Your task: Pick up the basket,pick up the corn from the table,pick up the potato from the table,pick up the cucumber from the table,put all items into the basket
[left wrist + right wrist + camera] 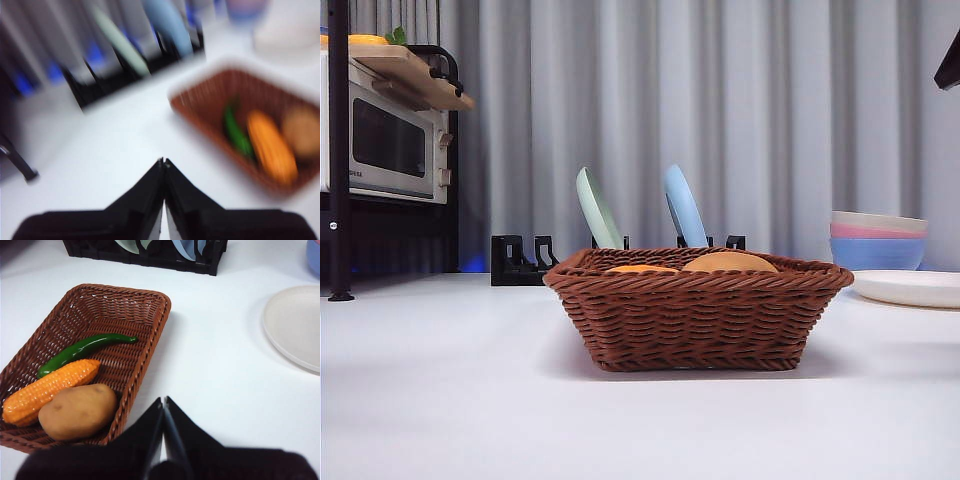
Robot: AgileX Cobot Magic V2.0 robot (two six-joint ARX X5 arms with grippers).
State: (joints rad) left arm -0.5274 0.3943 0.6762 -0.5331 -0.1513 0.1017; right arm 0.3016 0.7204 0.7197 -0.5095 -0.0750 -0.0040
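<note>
Lower left of right wrist view, we see basket on table holding cucumber, corn, potato; task looks done. Left gripper, right gripper closed, empty.

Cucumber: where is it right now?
The cucumber lies inside the basket in the right wrist view, alongside the corn, which lies between it and the potato.

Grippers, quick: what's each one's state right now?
Left gripper: closed, holding nothing.
Right gripper: closed, holding nothing.
</note>
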